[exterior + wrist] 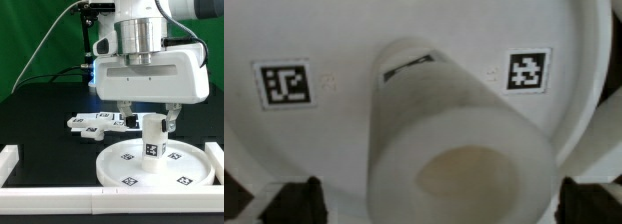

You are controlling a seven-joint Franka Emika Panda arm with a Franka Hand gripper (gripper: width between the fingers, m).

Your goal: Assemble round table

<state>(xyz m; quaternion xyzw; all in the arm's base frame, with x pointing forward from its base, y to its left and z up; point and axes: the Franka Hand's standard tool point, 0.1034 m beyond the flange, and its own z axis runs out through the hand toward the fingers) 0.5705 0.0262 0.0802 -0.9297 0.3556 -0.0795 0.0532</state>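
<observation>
Leg (152, 138) upright at centre of disc (105, 168), gripper (149, 122) jaws apart around it; likely not yet screwed tight, tagged flat piece (95, 121) at disc's ten o'clock unfitted.

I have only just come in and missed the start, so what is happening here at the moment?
A robot arm's two-finger tool hangs over a large rimmed round white plastic disc lying flat. A short thick white cylindrical leg stands upright on the disc, between the tool's fingers, which look open and apart from it. Other white tagged parts lie behind the disc.
</observation>
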